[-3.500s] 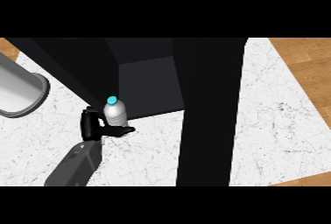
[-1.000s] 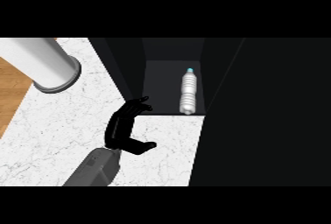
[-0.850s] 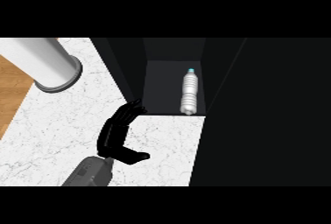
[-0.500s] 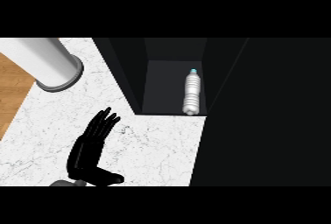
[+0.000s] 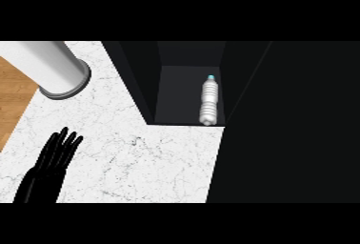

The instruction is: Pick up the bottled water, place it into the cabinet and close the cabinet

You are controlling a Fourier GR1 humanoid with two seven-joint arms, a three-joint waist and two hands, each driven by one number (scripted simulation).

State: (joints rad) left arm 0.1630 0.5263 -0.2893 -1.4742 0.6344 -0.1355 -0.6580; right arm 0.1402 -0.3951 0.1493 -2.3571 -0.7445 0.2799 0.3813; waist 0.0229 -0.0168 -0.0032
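The bottled water (image 5: 209, 100), clear with a blue cap, lies on its side inside the open black cabinet (image 5: 179, 90), cap pointing away from me, close to the right inner wall. My left hand (image 5: 53, 159) shows at the lower left over the marble counter (image 5: 147, 162). It is open, with straight fingers pointing up, well apart from the bottle and the cabinet, and holds nothing. No right hand shows.
A wide black panel (image 5: 288, 124), likely the cabinet's door or side, fills the right of the view. A white cylinder (image 5: 53, 66) stands at the counter's upper left. Wooden floor (image 5: 13, 102) lies past the counter's left edge.
My left hand has pulled back from the cabinet's opening, down and to the left, and its fingers have straightened. The bottle stays lying in the cabinet.
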